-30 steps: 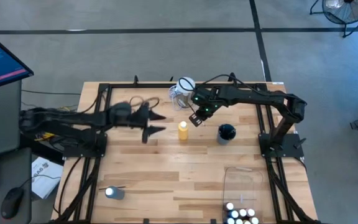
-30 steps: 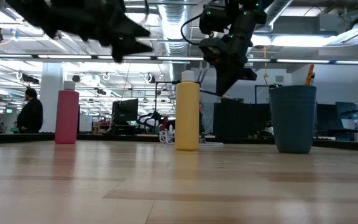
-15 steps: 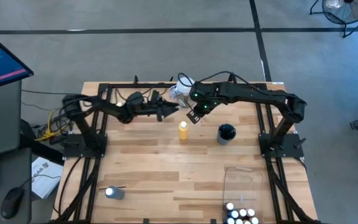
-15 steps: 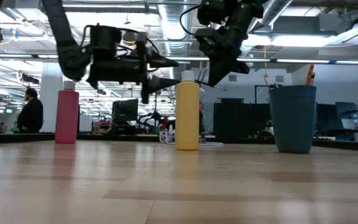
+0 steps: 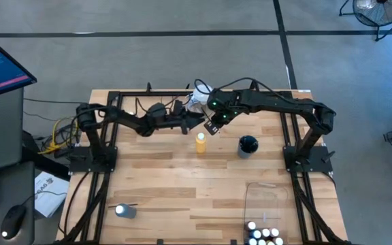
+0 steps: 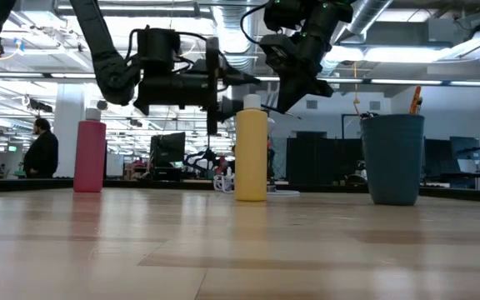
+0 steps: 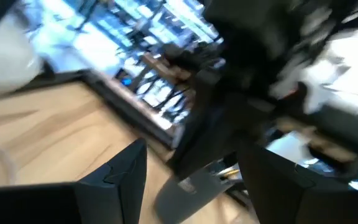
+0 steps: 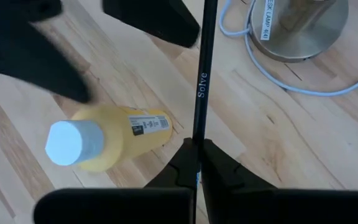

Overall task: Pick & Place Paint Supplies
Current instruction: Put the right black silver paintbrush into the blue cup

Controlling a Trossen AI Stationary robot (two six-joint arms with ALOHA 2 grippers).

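right gripper (image 8: 197, 163) was clamped on a paintbrush (image 8: 202, 81) above the yellow bottle (image 5: 200, 142). left gripper (image 5: 197, 122), fingers parted and empty, hovered just beside it. looked like a handover; next i'd need to line up and close.

Right gripper (image 8: 197, 163) black, pinched on thin black paintbrush (image 8: 202, 74) with white lettering down handle. Just below it, yellow squeeze bottle (image 8: 107, 140), white cap, small white label with dark print. Left gripper (image 5: 197, 121) black too, fingers parted, close beside right one. Farther off to left gripper's side, pink-red squeeze bottle (image 6: 90, 157), white cap. Beyond right gripper, dark blue cup (image 6: 392, 158), orange-tipped stick poking out. Table (image 5: 182, 184) pale wood, light-and-tan plank stripes. Small bottles (image 5: 263, 235) white-capped, far from both.
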